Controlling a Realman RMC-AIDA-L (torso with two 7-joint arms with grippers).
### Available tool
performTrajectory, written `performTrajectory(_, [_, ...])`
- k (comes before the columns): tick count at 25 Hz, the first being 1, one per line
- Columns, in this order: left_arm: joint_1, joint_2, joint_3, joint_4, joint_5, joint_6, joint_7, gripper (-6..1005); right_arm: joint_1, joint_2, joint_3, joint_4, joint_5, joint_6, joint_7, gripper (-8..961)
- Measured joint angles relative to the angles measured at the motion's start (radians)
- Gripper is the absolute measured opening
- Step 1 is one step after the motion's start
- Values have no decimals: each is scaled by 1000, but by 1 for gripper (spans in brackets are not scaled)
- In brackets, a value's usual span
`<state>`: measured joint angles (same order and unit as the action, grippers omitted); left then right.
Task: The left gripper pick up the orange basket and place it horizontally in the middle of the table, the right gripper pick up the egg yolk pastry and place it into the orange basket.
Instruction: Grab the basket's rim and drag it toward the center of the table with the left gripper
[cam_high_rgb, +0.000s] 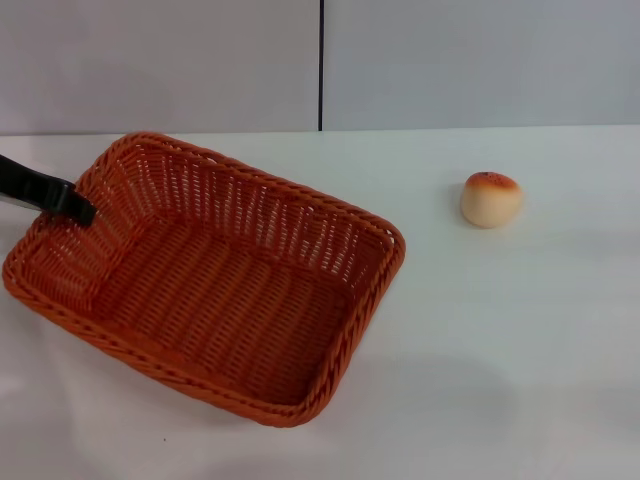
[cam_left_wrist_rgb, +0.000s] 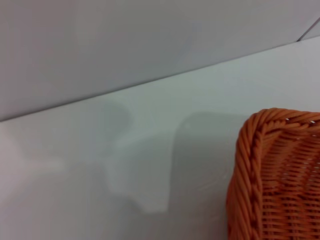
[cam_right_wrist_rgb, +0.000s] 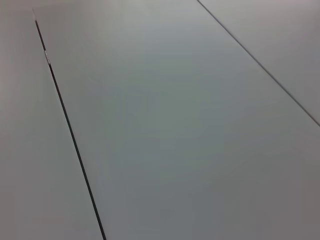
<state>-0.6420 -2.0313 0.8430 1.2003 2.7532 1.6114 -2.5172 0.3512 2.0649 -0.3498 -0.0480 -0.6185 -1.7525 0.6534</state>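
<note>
The orange basket (cam_high_rgb: 215, 285) lies askew on the white table (cam_high_rgb: 500, 350), left of centre, its long side running from back left to front right. My left gripper (cam_high_rgb: 78, 208) reaches in from the left edge, and its black tip rests at the rim of the basket's left short end. One rounded corner of the orange basket (cam_left_wrist_rgb: 272, 175) fills the lower right of the left wrist view. The egg yolk pastry (cam_high_rgb: 491, 198) sits alone on the table at the back right, well apart from the basket. My right gripper is out of view.
A pale grey panelled wall (cam_high_rgb: 320, 60) with a dark vertical seam stands behind the table. The right wrist view shows only wall panels (cam_right_wrist_rgb: 175, 125) with dark seams. White tabletop stretches between the basket and the pastry and along the front right.
</note>
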Motion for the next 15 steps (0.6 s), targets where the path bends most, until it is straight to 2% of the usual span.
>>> performTrajectory(4, [-5, 0, 2, 6, 0, 3, -1, 250, 2, -4, 0, -1, 0, 4, 0, 638])
performTrajectory(11, [-21, 4, -6, 10, 0, 19, -3, 176, 7, -9, 0, -10, 0, 17, 0, 638])
performTrajectory(14, [-21, 4, -6, 10, 0, 19, -3, 176, 9, -9, 0, -13, 0, 19, 0, 638])
performTrajectory(15, [-29, 9, -45, 23, -6, 45, -38, 176, 10, -10, 0, -14, 0, 22, 0, 638])
